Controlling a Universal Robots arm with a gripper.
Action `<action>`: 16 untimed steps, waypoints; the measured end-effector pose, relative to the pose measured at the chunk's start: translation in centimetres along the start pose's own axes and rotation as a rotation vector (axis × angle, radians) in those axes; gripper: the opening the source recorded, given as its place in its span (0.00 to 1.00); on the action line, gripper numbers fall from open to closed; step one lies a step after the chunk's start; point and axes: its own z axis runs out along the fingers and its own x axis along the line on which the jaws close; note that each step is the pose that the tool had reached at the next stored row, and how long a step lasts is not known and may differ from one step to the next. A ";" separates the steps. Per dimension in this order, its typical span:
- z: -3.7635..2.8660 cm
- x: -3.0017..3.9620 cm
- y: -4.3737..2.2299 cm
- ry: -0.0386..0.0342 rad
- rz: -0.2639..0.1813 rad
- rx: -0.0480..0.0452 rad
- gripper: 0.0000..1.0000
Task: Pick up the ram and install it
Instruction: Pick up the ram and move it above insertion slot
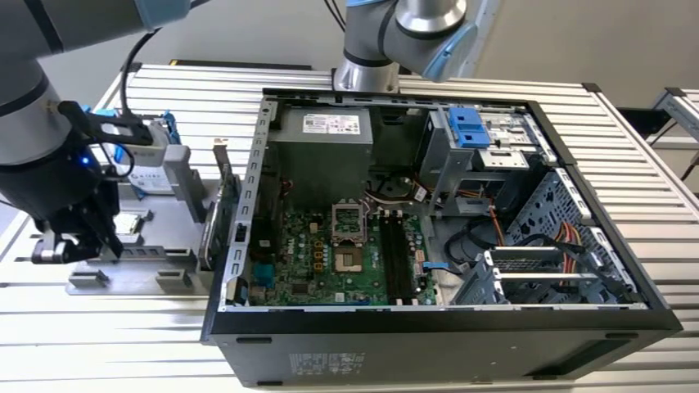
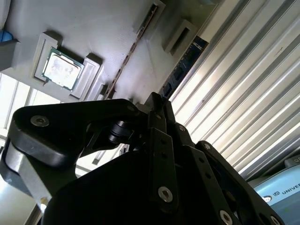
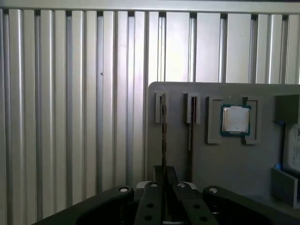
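The ram (image 3: 162,126) is a slim blue stick with dark chips (image 2: 185,63). It stands on edge in a slot near the border of the grey parts tray (image 3: 225,164). My gripper (image 3: 163,176) is over the stick's middle, and its black fingers are pressed together on the thin board. The second wrist view shows the gripper (image 2: 158,101) with the stick running on past it. In the exterior view my gripper (image 1: 60,250) hangs low over the tray (image 1: 120,282), at the exterior view's left of the open computer case (image 1: 437,319).
A second thin stick (image 3: 191,126) stands in the neighbouring slot. A processor chip (image 3: 236,119) lies in a tray pocket. The tray also holds a silver hard drive with blue rails (image 1: 153,160) and a green card (image 1: 224,196). The motherboard's long memory slots (image 1: 395,254) lie inside the case.
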 end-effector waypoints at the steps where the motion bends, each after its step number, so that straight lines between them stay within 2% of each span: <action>1: -0.05 0.00 -0.01 0.0000 0.000 0.0000 0.00; 16: -0.96 0.00 0.01 0.0001 0.000 -0.0001 0.00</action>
